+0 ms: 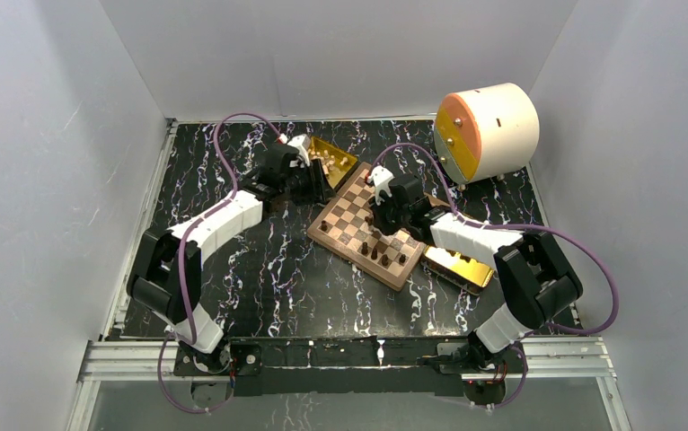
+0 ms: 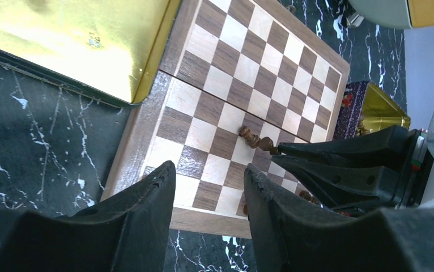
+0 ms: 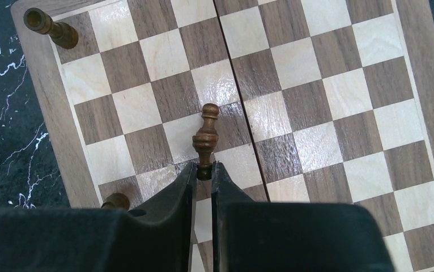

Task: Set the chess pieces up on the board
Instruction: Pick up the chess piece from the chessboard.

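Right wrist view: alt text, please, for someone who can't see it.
The right gripper is shut on the base of a dark chess piece, above the board. Another dark piece stands at the board's upper-left corner.

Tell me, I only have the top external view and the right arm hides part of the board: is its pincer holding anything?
Observer: Yes. The right wrist view shows the right pincer shut on the base of a dark brown chess piece.
Operator: Where is that piece?
Observer: It sticks out from the fingertips over the chessboard, just beside the centre fold line.
Operator: And the left pincer?
Observer: In the left wrist view, the left pincer is open with nothing between its fingers, over the board's edge.
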